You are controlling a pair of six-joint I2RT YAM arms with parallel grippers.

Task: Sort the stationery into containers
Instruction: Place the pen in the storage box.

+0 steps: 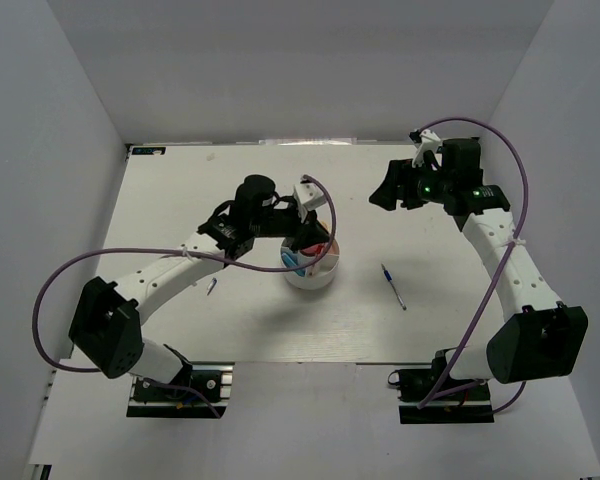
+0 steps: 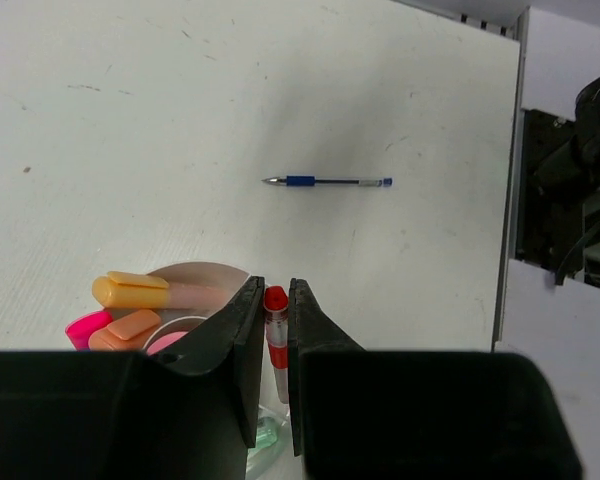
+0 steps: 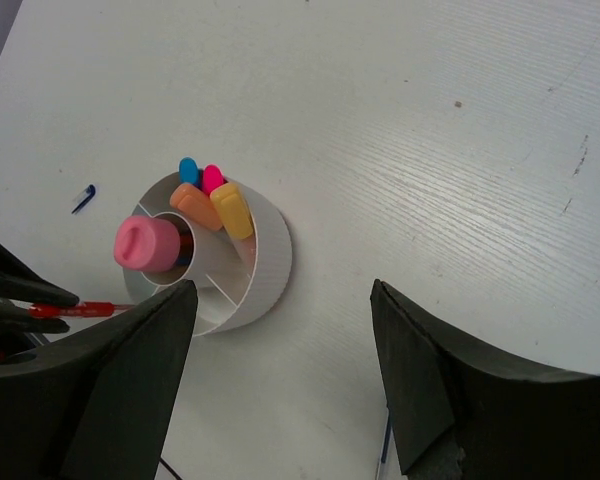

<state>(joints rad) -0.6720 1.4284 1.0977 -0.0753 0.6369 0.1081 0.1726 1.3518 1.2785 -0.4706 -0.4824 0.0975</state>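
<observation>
While the left gripper (image 2: 276, 288) pinches the red pen (image 2: 277, 335) near its cap, at the rim of the white cup (image 3: 272, 262), the right gripper (image 3: 282, 292) hangs spread wide, well apart from it. Probably light, stiff and slick, the blue pen (image 2: 330, 181) near the cup suits a mid-barrel pinch.

Highlighters (image 3: 205, 205) in cup (image 1: 311, 281), clamped pen (image 2: 277, 340) in left claw (image 2: 276, 292) above it, loose pen (image 1: 393, 286) right of cup

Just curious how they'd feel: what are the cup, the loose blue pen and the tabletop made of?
The cup looks like matte white plastic: thin, even walls. The blue pen seems plastic, with a clear barrel and a shiny, probably metal tip. The tabletop shows fine grain lines under white, so likely painted or laminated board.
</observation>
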